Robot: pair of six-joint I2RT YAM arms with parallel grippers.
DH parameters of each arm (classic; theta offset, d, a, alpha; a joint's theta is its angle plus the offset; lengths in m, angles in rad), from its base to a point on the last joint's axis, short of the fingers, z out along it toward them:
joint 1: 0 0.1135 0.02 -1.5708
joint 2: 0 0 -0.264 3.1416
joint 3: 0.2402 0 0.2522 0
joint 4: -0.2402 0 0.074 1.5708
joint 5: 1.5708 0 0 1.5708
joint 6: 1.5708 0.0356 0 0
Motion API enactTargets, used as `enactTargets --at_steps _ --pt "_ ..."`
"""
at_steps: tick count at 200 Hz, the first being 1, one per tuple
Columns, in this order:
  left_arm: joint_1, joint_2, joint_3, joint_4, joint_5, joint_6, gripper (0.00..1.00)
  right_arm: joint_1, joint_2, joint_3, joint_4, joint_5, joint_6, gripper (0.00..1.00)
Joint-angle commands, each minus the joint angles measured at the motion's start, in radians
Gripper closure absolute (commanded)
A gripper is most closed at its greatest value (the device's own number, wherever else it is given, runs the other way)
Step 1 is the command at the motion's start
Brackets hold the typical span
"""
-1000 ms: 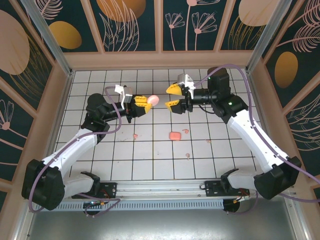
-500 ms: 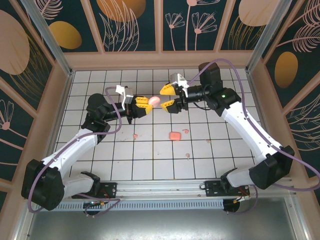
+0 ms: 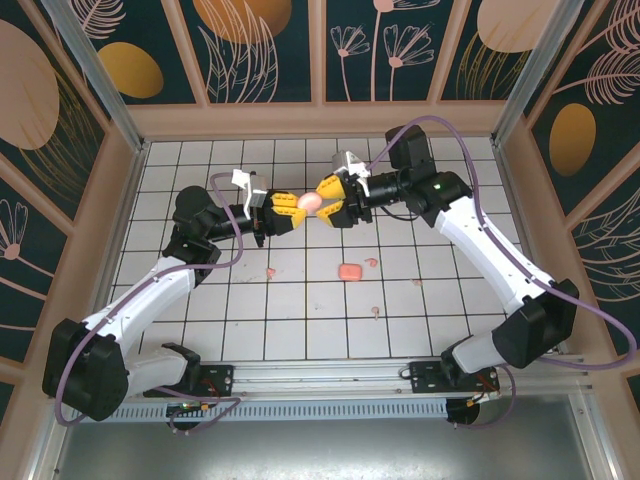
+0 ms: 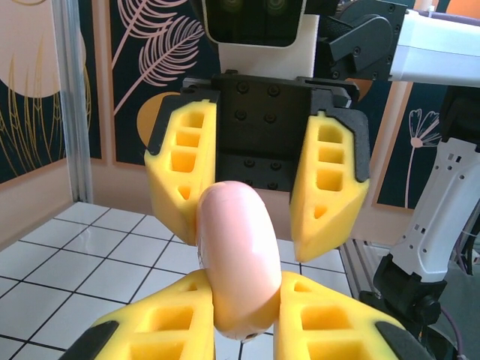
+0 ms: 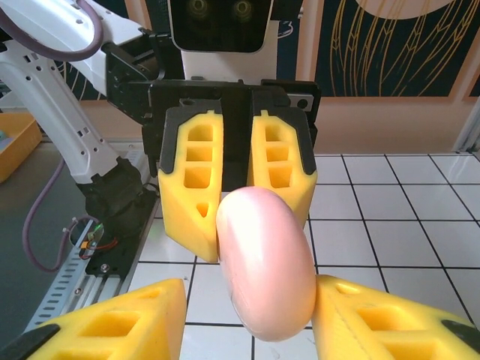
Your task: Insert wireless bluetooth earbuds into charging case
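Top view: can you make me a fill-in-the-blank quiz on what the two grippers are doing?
The left gripper clamps a ___ oval.
The right gripper is ___, its fingers either side of the oval.
Both grippers' fingers are ___.
Missing words: pink; open; yellow.
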Motion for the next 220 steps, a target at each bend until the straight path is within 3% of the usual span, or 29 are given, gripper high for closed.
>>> enactTargets --at_steps 1,68,90,109,130,158,184,220 --pt "-0.008 -0.003 0.032 0.020 0.021 0.011 0.82 0.009 0.011 0.038 -0.014 -0.040 -0.021 0.58" --pt "-0.010 -0.003 0.032 -0.004 0.014 0.018 0.81 0.009 0.015 0.049 -0.014 -0.046 -0.023 0.77" --pt "-0.012 -0.009 0.032 -0.031 0.001 0.035 0.74 0.009 0.007 0.047 -0.033 -0.027 -0.034 0.78" --pt "-0.012 -0.018 0.043 -0.118 -0.022 0.096 0.61 0.009 -0.008 0.047 -0.062 0.013 -0.050 0.78" --pt "-0.012 -0.034 0.066 -0.272 -0.043 0.224 0.51 0.009 -0.030 0.042 -0.103 0.109 -0.073 0.79" --pt "-0.012 -0.045 0.094 -0.472 -0.068 0.412 0.47 0.009 -0.053 0.037 -0.181 0.298 -0.129 0.80" --pt "-0.012 -0.046 0.108 -0.600 -0.078 0.544 0.46 0.080 -0.054 0.051 -0.274 0.476 -0.190 0.80" --pt "-0.012 -0.043 0.103 -0.665 -0.052 0.641 0.44 0.148 -0.042 0.067 -0.329 0.562 -0.206 0.79"
